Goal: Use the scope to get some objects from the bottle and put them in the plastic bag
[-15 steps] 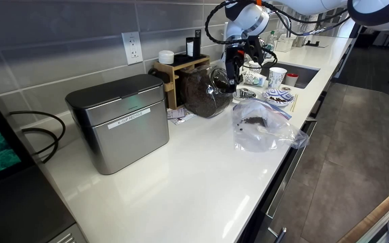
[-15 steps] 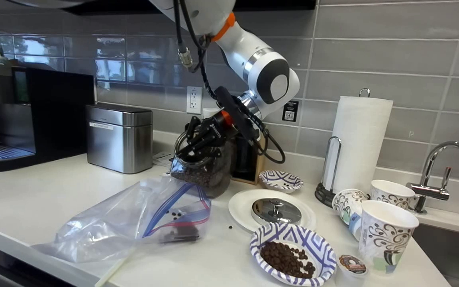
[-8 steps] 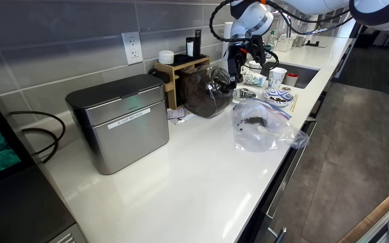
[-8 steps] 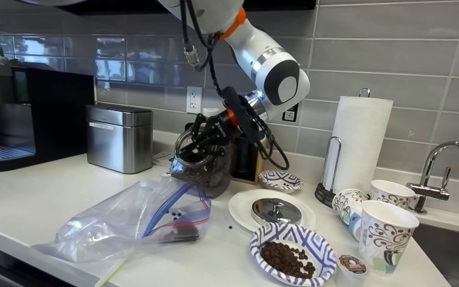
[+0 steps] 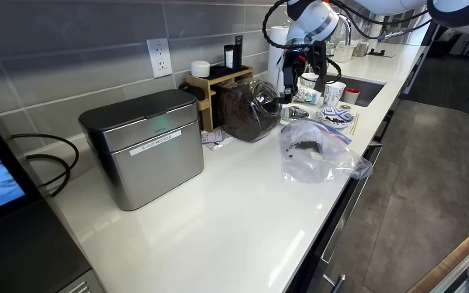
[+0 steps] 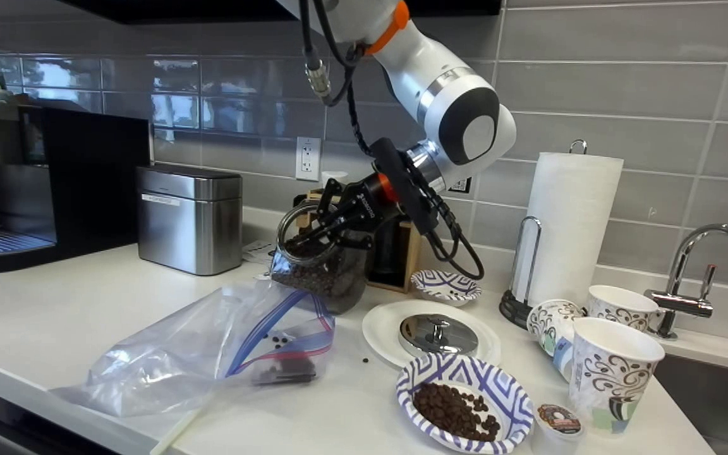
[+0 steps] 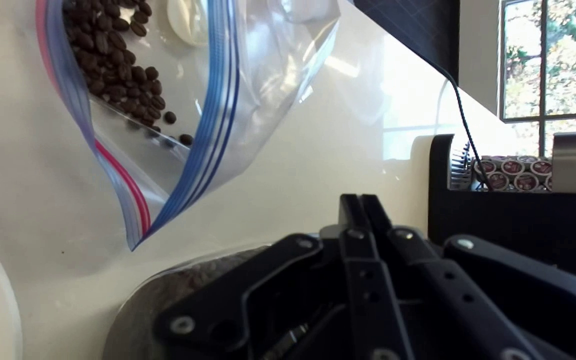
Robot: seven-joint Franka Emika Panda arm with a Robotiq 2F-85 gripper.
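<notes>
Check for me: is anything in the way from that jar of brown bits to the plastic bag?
Nothing visible stands between the jar and the plastic bag. In the wrist view, the bag's zip edges stand apart. The hand itself is right at the jar's mouth.

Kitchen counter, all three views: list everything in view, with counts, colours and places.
wooden box: one, tan, on counter
jar: one, clear, beside wooden box
plastic bag: one, clear, on counter
plate: one, white, on counter
lid: one, silver, on plate
patterned bowls: two, blue and white, near plate
beans: many, dark brown, in jar, bag, bowl
patterned cups: three, mostly white, near sink
pod: one, white, beside bowl
towel roll: one, white, behind cups
faucet: one, silver, by sink
bin: one, mostly silver, on counter
coffee machine: one, black, beside bin
outlet: one, white, on wall
robot arm: one, white, above counter
gripper: one, black, shut, at jar's mouth
</notes>
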